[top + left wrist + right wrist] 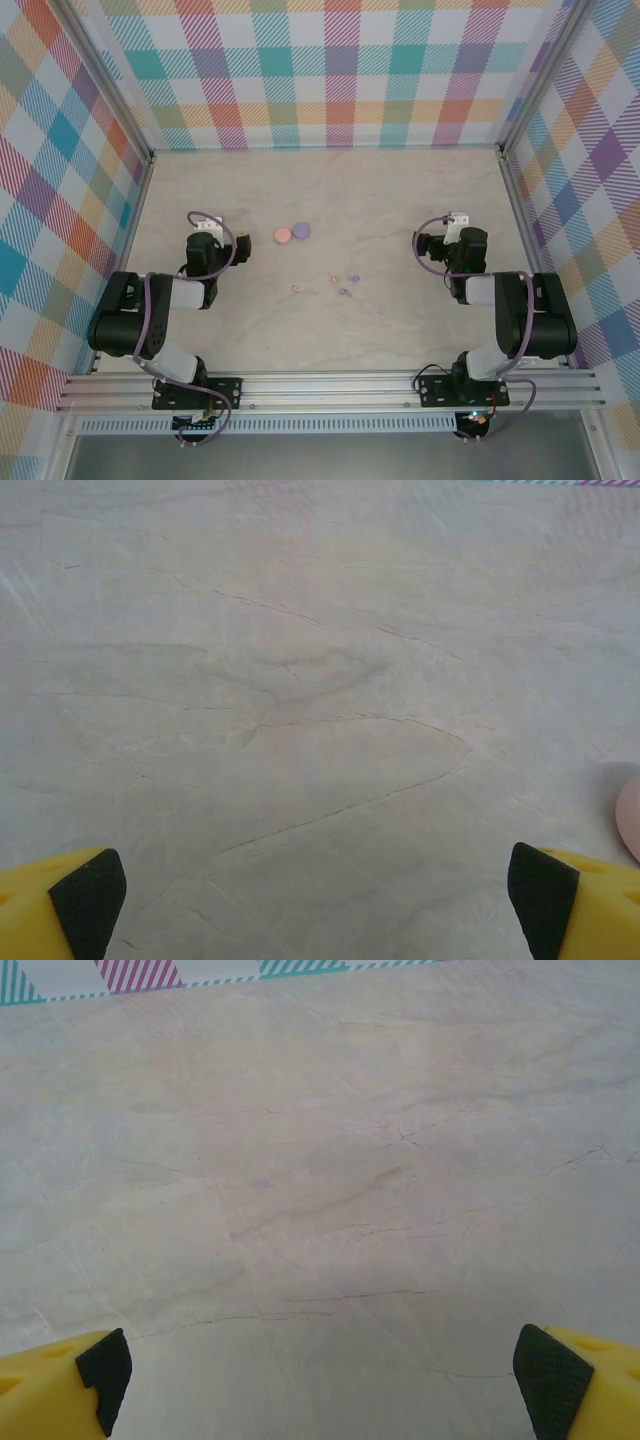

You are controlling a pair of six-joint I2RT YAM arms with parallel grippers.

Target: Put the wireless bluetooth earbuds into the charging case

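Left gripper (318,895) and right gripper (320,1375) gape wide, empty; tiny earbuds (344,293) lie mid-table, five o'clock of the round cases (283,236). Broad pads (85,895) may flick such small pieces away

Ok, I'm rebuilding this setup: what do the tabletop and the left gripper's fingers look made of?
Tabletop: matte beige with thin veins, so stone or a marble-print laminate; can't tell which. Left gripper fingers: smooth yellow bodies, probably plastic, with dull black pads, perhaps rubber.
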